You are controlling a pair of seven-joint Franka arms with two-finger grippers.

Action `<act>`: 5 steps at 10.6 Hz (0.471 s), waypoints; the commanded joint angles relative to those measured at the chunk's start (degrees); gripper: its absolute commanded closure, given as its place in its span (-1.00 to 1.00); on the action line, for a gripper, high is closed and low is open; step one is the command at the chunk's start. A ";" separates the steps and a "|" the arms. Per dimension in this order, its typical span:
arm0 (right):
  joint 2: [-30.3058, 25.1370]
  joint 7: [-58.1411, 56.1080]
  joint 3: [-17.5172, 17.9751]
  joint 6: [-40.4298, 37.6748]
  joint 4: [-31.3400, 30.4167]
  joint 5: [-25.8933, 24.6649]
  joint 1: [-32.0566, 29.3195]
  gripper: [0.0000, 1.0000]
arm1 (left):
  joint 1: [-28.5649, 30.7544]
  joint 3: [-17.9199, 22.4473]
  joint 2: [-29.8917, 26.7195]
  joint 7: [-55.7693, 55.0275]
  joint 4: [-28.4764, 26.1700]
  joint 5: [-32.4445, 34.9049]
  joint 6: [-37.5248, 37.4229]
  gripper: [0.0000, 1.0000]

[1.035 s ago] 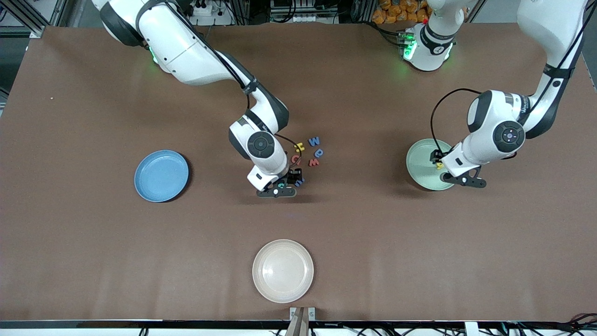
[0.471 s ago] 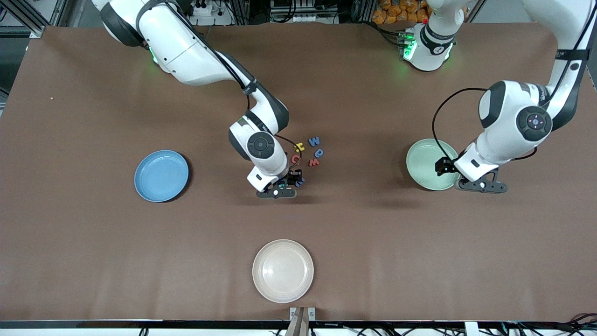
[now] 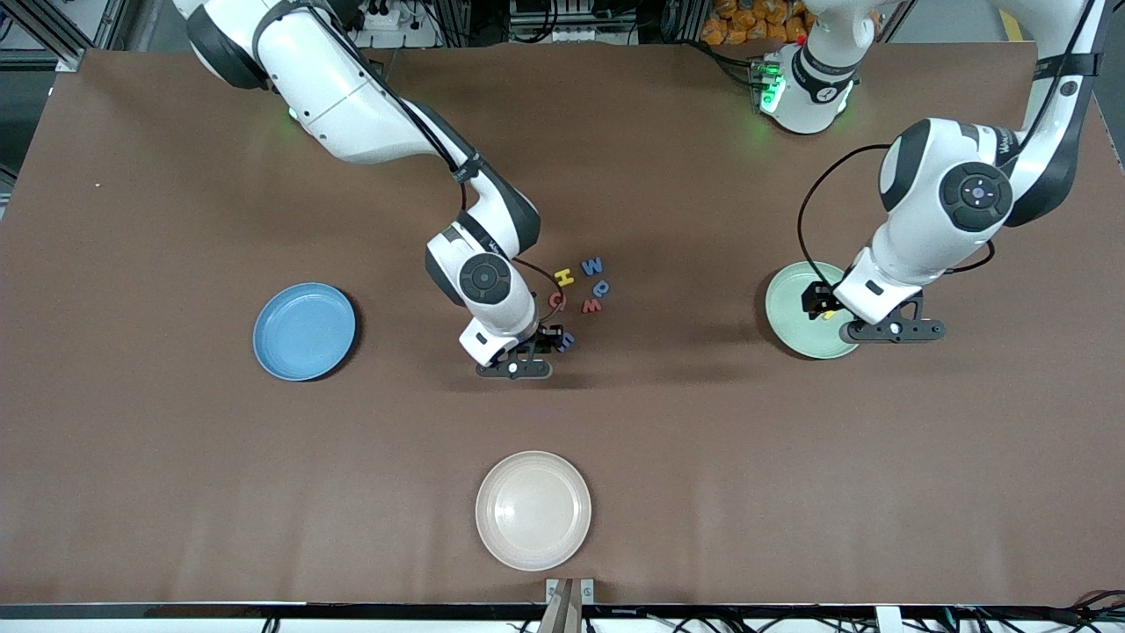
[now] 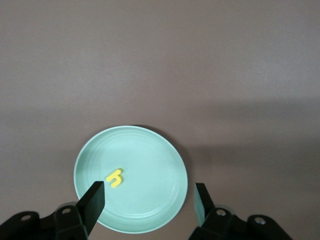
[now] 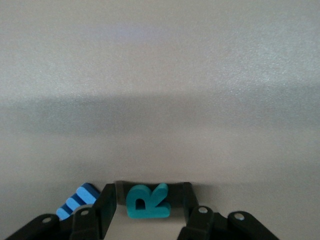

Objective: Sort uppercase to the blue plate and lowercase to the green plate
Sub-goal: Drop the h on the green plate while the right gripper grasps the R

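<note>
Tabletop: 3 plates (image 3: 533,510), 7 letters (image 3: 591,286) visible.

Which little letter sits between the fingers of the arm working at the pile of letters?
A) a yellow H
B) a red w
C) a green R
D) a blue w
C: the right wrist view shows the green R lying on the table between the two fingers of the right end effector, with a blue letter beside them.

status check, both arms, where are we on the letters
Right end effector straddling green R on the table, not yet shut. Left end effector open over green plate, yellow h on it. Blue E right beside R.
</note>
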 commanded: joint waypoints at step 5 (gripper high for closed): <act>1.01 1.31 0.33 -0.44 0.41 -3.34 1.08 0.00 | -4.54 -8.22 1.55 -4.00 -0.87 -0.75 0.04 -0.54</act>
